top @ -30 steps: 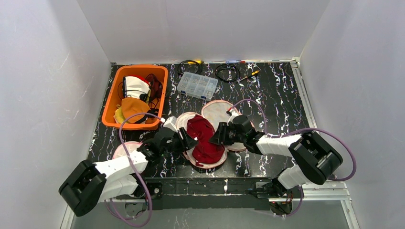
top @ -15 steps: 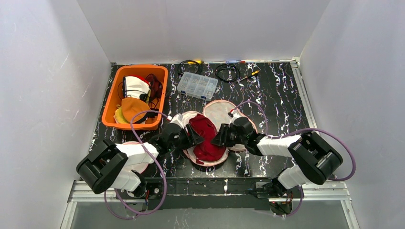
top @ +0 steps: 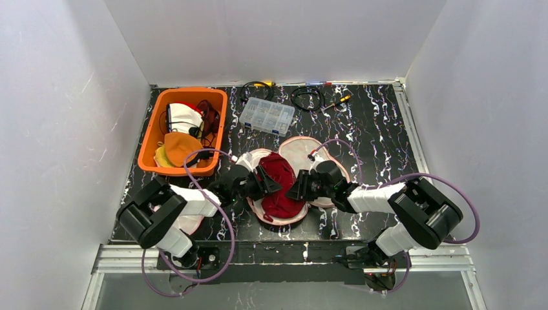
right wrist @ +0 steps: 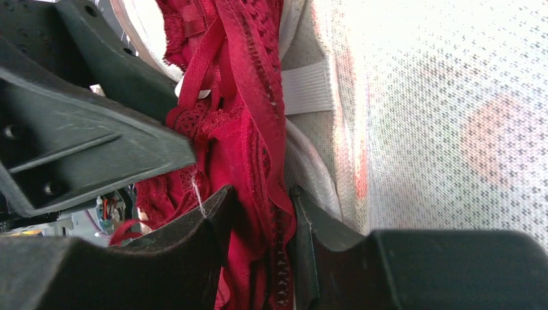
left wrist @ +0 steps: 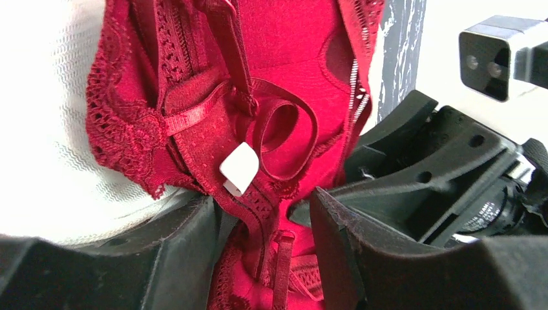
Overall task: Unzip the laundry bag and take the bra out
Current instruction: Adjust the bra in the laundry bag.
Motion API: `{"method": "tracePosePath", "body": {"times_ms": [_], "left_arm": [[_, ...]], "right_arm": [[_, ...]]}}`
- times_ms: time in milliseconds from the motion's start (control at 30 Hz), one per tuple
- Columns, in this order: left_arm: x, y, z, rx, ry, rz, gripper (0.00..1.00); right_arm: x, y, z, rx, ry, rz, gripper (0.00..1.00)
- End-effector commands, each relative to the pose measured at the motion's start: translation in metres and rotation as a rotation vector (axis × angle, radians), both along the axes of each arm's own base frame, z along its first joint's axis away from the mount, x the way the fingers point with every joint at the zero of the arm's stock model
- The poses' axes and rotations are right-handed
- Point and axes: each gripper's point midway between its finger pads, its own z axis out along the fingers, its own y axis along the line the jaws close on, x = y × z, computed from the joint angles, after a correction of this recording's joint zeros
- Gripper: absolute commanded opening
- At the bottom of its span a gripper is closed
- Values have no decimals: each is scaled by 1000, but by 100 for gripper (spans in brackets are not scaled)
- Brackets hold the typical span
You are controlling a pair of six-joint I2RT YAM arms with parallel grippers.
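Note:
The white mesh laundry bag (top: 300, 150) with pink trim lies open at the table's middle front. The dark red lace bra (top: 278, 187) is bunched in it. My left gripper (top: 263, 184) reaches in from the left. In the left wrist view its jaws (left wrist: 262, 219) stand apart on either side of the bra's (left wrist: 258, 64) band and straps, over the mesh (left wrist: 45, 129). My right gripper (top: 294, 187) comes from the right. In the right wrist view it (right wrist: 262, 206) is part open around a fold of the bra (right wrist: 239, 97), beside the bag's mesh (right wrist: 439, 97).
An orange bin (top: 155, 135) of clothes stands at the back left. A clear organizer box (top: 267, 115), cables (top: 307, 97) and a screwdriver (top: 337, 102) lie along the back. Another round mesh piece (top: 187, 223) lies under the left arm. The table's front edge is just below the bag.
My left arm has swung right and forward until its gripper reached the bra. My right gripper has stayed on the bra's right side.

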Motion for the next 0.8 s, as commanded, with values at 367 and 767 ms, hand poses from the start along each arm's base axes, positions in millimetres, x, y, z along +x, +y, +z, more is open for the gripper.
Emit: {"method": "tracePosePath", "body": {"times_ms": [367, 767], "left_arm": [[9, -23, 7, -70, -5, -58, 35], [7, -19, 8, -62, -30, -59, 0]], "right_arm": [[-8, 10, 2, 30, -4, 54, 43], [-3, 0, 15, -3, -42, 13, 59]]}}
